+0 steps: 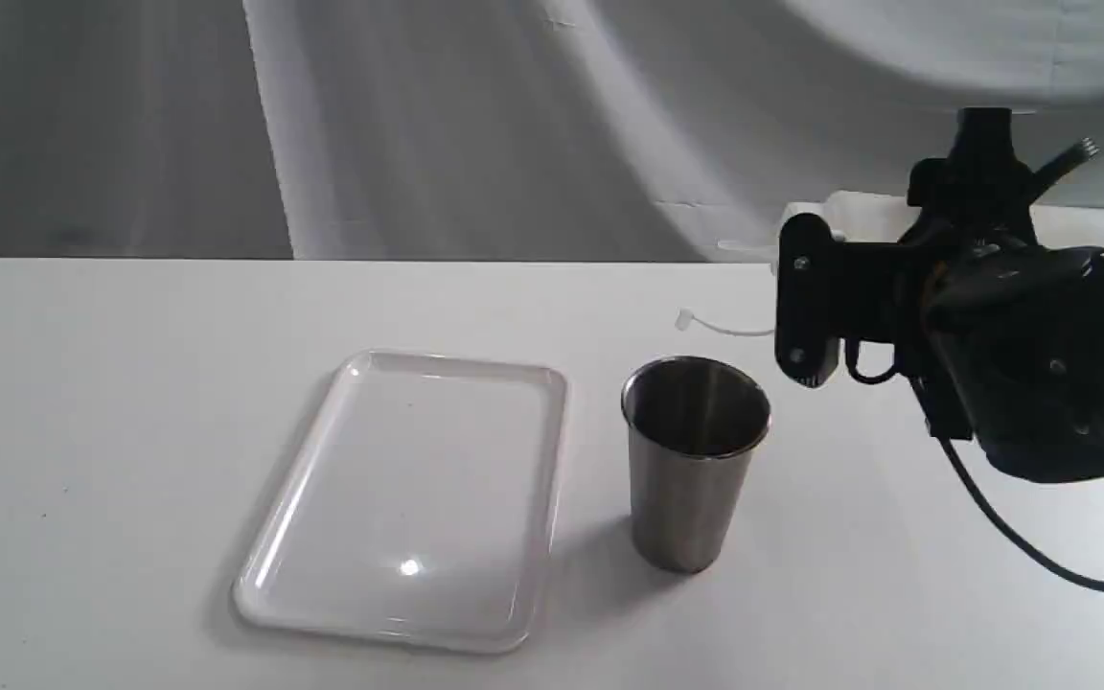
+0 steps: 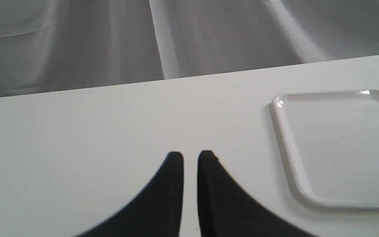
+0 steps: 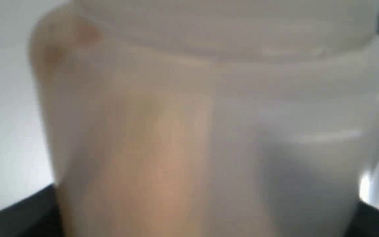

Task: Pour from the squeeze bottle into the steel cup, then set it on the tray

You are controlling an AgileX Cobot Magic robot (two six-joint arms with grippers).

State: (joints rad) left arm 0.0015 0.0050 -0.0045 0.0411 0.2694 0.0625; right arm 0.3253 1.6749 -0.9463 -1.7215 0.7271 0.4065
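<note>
The steel cup (image 1: 696, 460) stands upright on the table, just right of the white tray (image 1: 408, 498), which holds nothing. My right gripper (image 1: 809, 299) is shut on the squeeze bottle (image 1: 859, 216), which is tipped close to level up and to the right of the cup. Its nozzle points left, and its tethered cap (image 1: 682, 321) dangles on the thin strap above the cup's rim. In the right wrist view the bottle (image 3: 189, 131) fills the frame, blurred, with amber liquid inside. My left gripper (image 2: 190, 155) hovers over bare table left of the tray (image 2: 285, 138), jaws nearly together and holding nothing.
A grey cloth backdrop (image 1: 475, 125) hangs behind the table's far edge. The right arm's black cable (image 1: 1012, 537) loops down to the table at the right.
</note>
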